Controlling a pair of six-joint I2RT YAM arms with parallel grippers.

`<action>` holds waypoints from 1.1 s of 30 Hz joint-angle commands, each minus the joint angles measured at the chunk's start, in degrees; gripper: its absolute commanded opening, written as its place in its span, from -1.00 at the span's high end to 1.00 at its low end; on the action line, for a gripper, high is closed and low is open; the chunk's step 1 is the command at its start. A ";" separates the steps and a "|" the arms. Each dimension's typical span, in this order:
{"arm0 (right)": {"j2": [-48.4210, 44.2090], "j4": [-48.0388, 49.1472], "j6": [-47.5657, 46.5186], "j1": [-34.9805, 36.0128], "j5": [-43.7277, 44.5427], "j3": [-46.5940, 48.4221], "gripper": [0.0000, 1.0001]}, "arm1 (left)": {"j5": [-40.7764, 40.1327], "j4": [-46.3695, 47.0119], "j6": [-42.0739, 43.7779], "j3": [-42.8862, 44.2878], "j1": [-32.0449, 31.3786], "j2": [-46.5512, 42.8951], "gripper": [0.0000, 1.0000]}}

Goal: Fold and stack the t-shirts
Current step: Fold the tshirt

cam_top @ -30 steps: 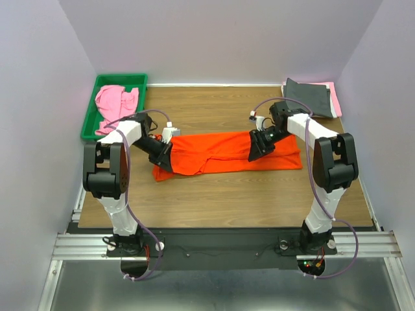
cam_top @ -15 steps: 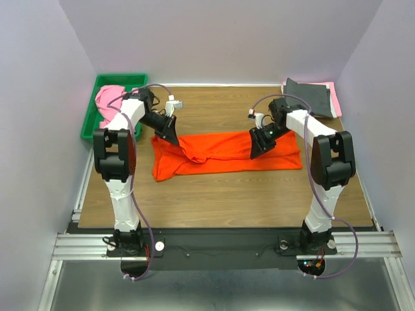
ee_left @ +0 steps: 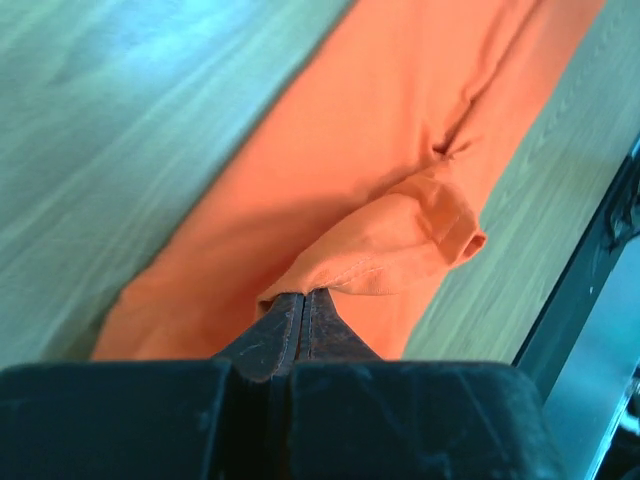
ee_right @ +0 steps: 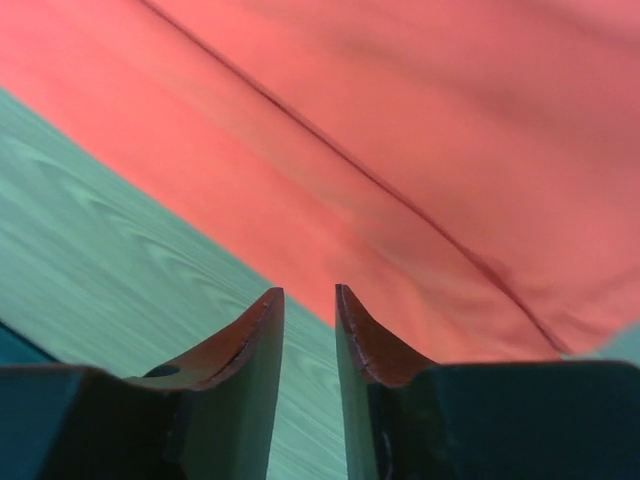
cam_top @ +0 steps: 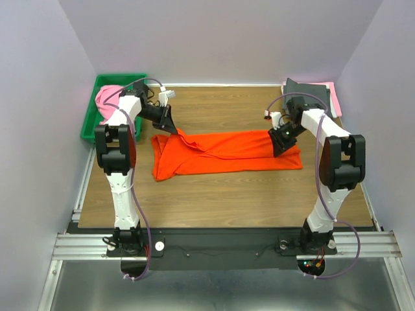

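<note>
The orange t-shirt [cam_top: 227, 150] lies stretched lengthwise across the table's middle. My left gripper [cam_top: 172, 127] is at its far left corner, shut on a fold of orange cloth [ee_left: 400, 250]; in the left wrist view the jaws of that gripper [ee_left: 303, 296] meet on the hem. My right gripper [cam_top: 279, 146] hovers over the shirt's right end. In the right wrist view the right gripper [ee_right: 309, 296] stands open with a narrow gap, wood showing between the fingers and orange cloth [ee_right: 420, 140] just beyond. A pink t-shirt [cam_top: 109, 98] is bunched in the tray. A dark grey t-shirt [cam_top: 310, 97] lies folded at the back right.
The green tray [cam_top: 90, 123] stands at the back left corner. A folded pink cloth [cam_top: 335, 98] lies under the grey shirt. Bare wood table [cam_top: 227, 201] runs in front of the orange shirt. Purple walls close in on three sides.
My left gripper has pulled the orange shirt's left corner back, spreading that end. My right gripper has slid right along the shirt and its jaws have narrowed.
</note>
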 commanded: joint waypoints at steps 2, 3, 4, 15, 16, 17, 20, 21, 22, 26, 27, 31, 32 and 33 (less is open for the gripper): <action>-1.28 -1.89 -6.58 -0.82 5.50 0.48 0.38 | -0.28 7.93 -7.63 0.68 1.30 0.00 1.00; -0.93 -2.16 -7.11 -0.73 5.59 0.65 0.43 | -0.54 8.91 -9.56 0.41 1.30 0.09 1.00; -0.75 -2.33 -7.55 -0.82 5.68 0.92 0.45 | -0.72 9.53 -10.36 0.32 1.30 0.52 1.00; 3.81 -2.33 -10.45 -0.91 8.05 3.90 0.53 | -2.21 12.61 -13.27 -3.19 2.70 0.62 1.00; 3.82 -2.60 -10.89 -0.91 7.88 4.17 0.58 | -2.30 12.53 -13.27 -3.46 2.88 0.62 1.00; 3.56 -2.95 -12.55 -1.00 7.62 4.17 0.63 | -2.57 12.70 -13.53 -3.72 2.97 0.53 1.00; 2.24 -4.00 -15.28 -0.82 8.49 3.04 0.72 | -3.01 13.05 -13.71 -4.51 3.06 0.27 1.00; 2.24 -4.35 -15.81 -0.91 8.93 2.68 0.72 | -3.18 13.23 -13.88 -4.69 3.06 0.35 1.00; 2.32 -4.36 -16.08 -1.00 10.15 2.33 0.73 | -3.01 13.32 -13.97 -4.86 3.06 0.35 1.00; 3.64 -0.94 -14.77 -1.00 12.36 0.92 0.72 | -3.27 13.41 -13.89 -4.87 3.14 0.18 1.00; 3.82 1.07 -13.29 -1.08 12.54 1.35 0.71 | -3.27 13.32 -13.80 -4.95 3.06 0.09 1.00; 5.84 1.88 -9.06 -1.43 11.49 5.30 0.69 | -2.92 12.97 -13.71 -4.86 3.06 -0.08 1.00; 6.10 1.80 -8.44 -1.52 11.05 6.10 0.68 | -2.83 12.97 -13.80 -5.04 3.06 -0.17 1.00; 6.36 1.71 -7.57 -1.78 10.43 6.97 0.67 | -2.66 12.79 -13.80 -4.95 3.06 -0.26 1.00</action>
